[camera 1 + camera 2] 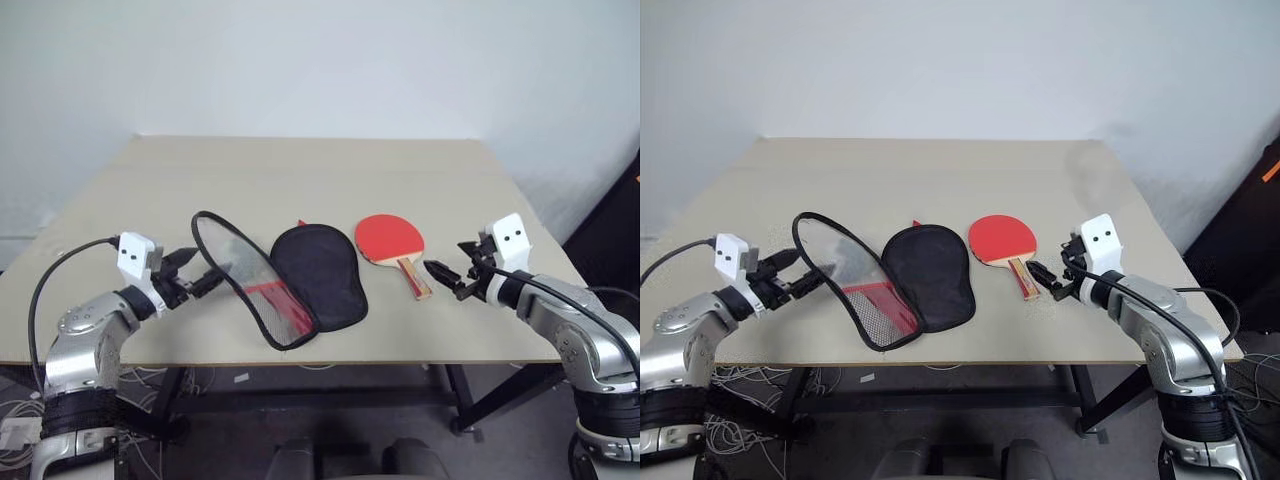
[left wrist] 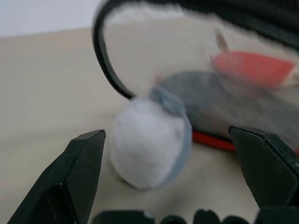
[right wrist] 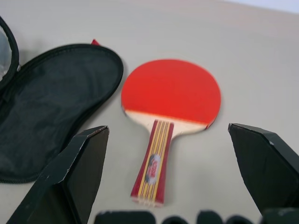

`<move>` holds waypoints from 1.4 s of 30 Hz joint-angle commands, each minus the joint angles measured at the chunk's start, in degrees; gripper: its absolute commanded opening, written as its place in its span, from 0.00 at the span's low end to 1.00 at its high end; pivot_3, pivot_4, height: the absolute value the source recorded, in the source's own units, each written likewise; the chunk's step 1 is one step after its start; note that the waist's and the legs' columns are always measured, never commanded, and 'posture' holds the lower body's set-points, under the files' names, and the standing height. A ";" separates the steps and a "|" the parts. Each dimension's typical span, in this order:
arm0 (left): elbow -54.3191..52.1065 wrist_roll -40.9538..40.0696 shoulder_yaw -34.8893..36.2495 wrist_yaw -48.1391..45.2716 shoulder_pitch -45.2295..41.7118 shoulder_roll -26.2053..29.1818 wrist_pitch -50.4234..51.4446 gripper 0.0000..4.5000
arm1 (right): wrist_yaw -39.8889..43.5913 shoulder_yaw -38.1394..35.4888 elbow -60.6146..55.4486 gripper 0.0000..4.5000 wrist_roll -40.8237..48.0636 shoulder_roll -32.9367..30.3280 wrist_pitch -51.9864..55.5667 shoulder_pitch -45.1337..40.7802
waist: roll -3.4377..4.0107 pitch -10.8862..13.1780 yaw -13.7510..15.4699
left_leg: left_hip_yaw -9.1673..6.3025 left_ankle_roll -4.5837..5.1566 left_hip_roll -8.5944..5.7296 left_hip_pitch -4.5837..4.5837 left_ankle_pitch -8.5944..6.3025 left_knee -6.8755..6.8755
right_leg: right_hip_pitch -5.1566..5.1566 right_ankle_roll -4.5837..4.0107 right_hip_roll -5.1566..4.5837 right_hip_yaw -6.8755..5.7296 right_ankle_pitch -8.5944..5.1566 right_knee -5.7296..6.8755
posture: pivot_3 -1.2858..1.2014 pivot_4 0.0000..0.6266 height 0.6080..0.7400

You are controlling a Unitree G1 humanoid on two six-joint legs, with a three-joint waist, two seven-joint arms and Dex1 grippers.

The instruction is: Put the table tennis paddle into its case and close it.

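The round red rubber-faced table tennis paddle with a striped wooden handle point(image 1: 392, 243) lies flat on the beige table point(image 1: 300, 170), right of centre in the frame, handle toward the right gripper point(image 1: 447, 276), whose fingers stand apart and empty. Just left of it the soft black-lined zip case point(image 1: 318, 273) lies open, its mesh flap point(image 1: 245, 278) raised beside the left gripper point(image 1: 200, 272), fingers also apart. The paddle looks light and rigid; the handle seems the best hold. The case is limp and likely to shift.
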 commanded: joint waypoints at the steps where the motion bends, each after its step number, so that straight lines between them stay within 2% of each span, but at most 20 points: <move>1: -2.38 -1.11 0.62 0.49 -1.55 0.46 0.52 1.00 | -0.80 -1.23 -2.33 0.98 0.41 0.47 -0.13 -1.47 | -0.01 0.00 0.00 | -0.01 0.00 0.00 0.00 0.00 0.02 | 0.00 0.01 0.00 0.00 -0.01 0.00 | 0.52 0.00 1.00; 6: -1.63 -0.79 0.22 -0.01 -3.17 1.46 0.89 1.00 | -2.80 -2.31 -1.43 0.98 1.41 3.01 1.71 -2.43 | -0.01 0.00 0.01 | -0.02 0.00 0.00 -0.01 0.00 0.03 | 0.01 -0.06 0.00 -0.01 -0.07 -0.02 | 0.52 0.00 1.00; 8: -1.96 -0.90 0.38 -0.28 -3.49 1.94 1.24 1.00 | -2.73 -0.45 -1.72 0.98 0.55 2.93 1.95 -2.72 | -0.01 0.00 0.01 | -0.02 0.00 0.00 -0.01 0.00 0.03 | 0.01 -0.02 0.00 -0.02 -0.03 -0.01 | 0.52 0.00 1.00; 23: -3.42 -1.02 2.55 0.05 1.55 3.52 -0.01 1.00 | -1.98 -0.05 2.00 0.98 1.24 4.14 5.36 -6.07 | -0.01 0.01 0.03 | 0.00 -0.20 0.02 -0.01 -0.12 0.01 | -0.03 -0.14 -0.01 -0.02 -0.06 -0.03 | 0.52 0.00 1.00; 32: -2.88 -1.02 1.62 -0.62 0.31 3.63 0.68 1.00 | -3.98 0.48 9.35 0.98 -1.34 5.03 5.06 -9.66 | -0.01 0.01 -0.01 | 0.01 -0.18 0.02 0.00 -0.11 0.01 | -0.02 -0.15 0.01 -0.02 -0.03 0.00 | 0.52 0.00 1.00; 42: -1.08 -0.93 -0.08 -3.21 -3.44 3.15 -0.01 1.00 | -6.28 3.38 18.65 0.98 -5.78 8.78 2.09 -13.34 | 0.01 0.01 -0.10 | 0.03 0.01 0.00 0.00 0.00 0.01 | 0.00 -0.04 0.01 0.00 0.03 0.00 | 0.52 0.00 1.00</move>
